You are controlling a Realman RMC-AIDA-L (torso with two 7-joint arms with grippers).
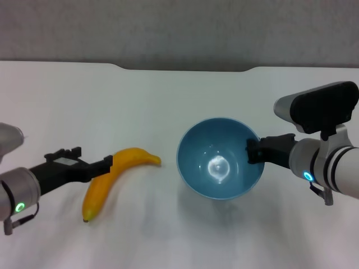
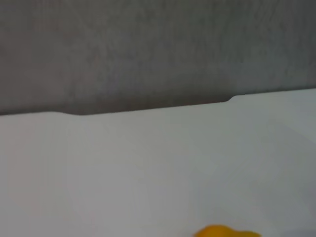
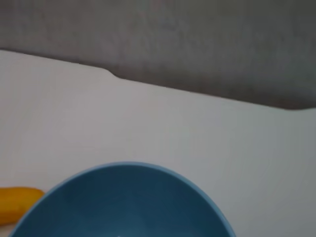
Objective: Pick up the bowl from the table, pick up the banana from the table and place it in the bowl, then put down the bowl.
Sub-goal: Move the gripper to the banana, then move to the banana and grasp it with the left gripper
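The white table (image 1: 168,101) fills most of the head view, with a shallow notch cut into its far edge and a grey wall (image 1: 179,28) behind it. The same far edge and notch show in both wrist views.

The bowl (image 1: 220,158), light blue and glossy, sits right of the table's middle, tilted so its opening faces up and toward the camera (a bright glint sits at its bottom). A soft shadow lies on the table under and in front of it, so it looks lifted off the surface, though the contact point itself cannot be seen. The right wrist view shows its far rim.

The right end effector (image 1: 253,151) reaches in from the right and has closed on the bowl's right rim, its dark fingers clamped over the edge.

The banana (image 1: 112,178) lies on the table left of the bowl, well apart from it, its curved upper end pointing toward the bowl and its small dark tip toward the near side.

The left end effector (image 1: 107,164) comes in from the left and meets the banana at about its middle, touching or overlapping its left flank. Its fingers are spread, not clamped on the fruit.
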